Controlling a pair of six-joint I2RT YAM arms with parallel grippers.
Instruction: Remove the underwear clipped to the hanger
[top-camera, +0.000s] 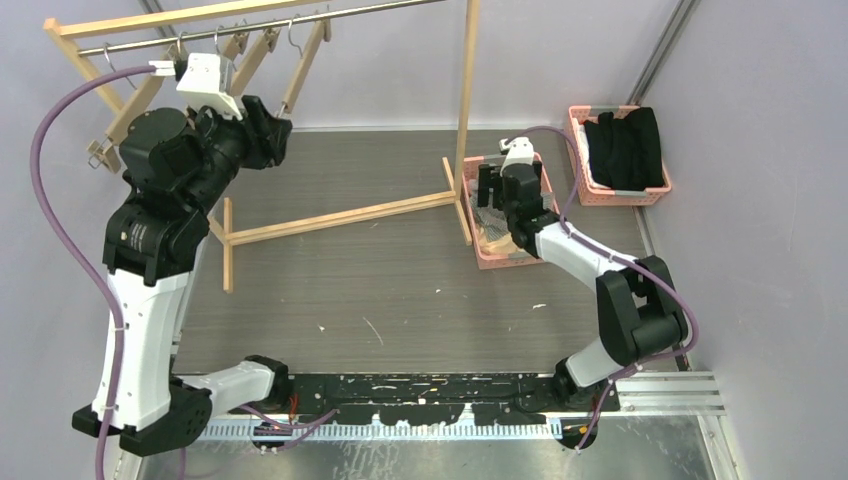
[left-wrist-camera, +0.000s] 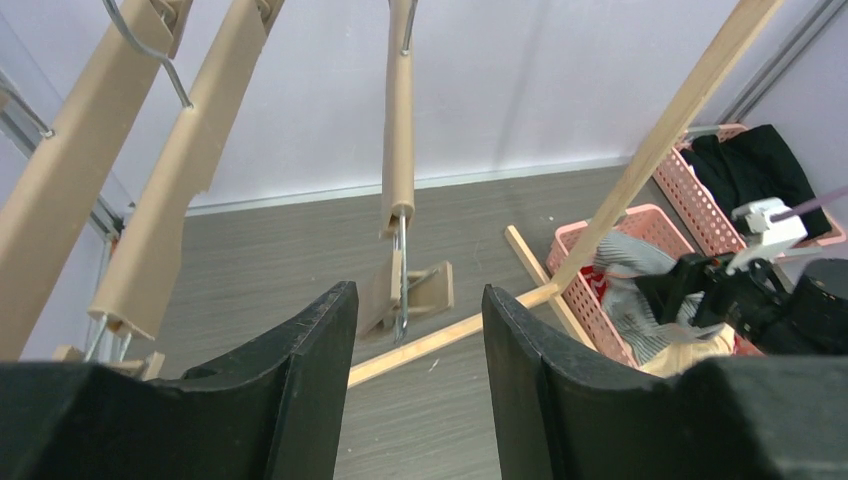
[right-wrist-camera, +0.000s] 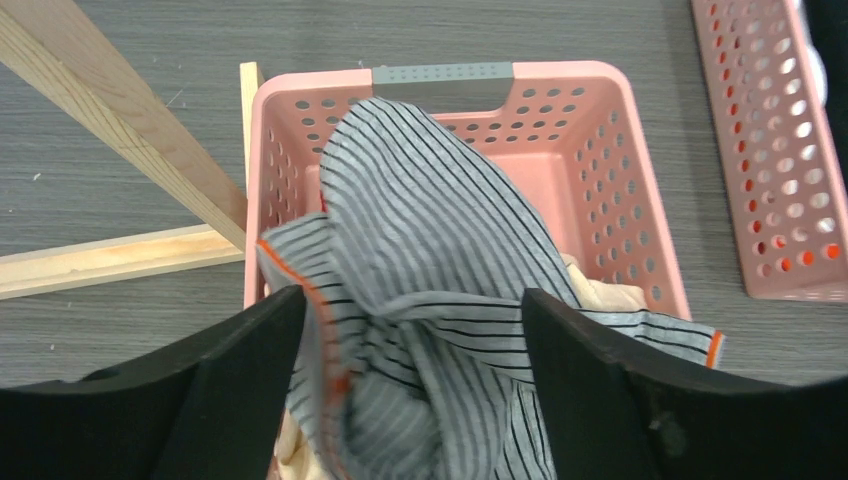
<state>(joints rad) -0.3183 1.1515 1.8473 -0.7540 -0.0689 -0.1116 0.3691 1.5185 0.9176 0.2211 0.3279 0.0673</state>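
Pinstriped shorts — grey-and-white, orange-trimmed, crumpled in pink basket — below wide-spread right gripper; left gripper parted.

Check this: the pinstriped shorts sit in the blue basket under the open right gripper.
Wrong colour: the basket is pink, not blue, as the right wrist view shows. The pinstriped shorts do sit in it under the open right gripper.

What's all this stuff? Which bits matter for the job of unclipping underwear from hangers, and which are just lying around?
In the job: striped shorts, cream shorts, pink basket holding them, wooden hangers, clothes rack.
Just lying about: black garment, far basket.
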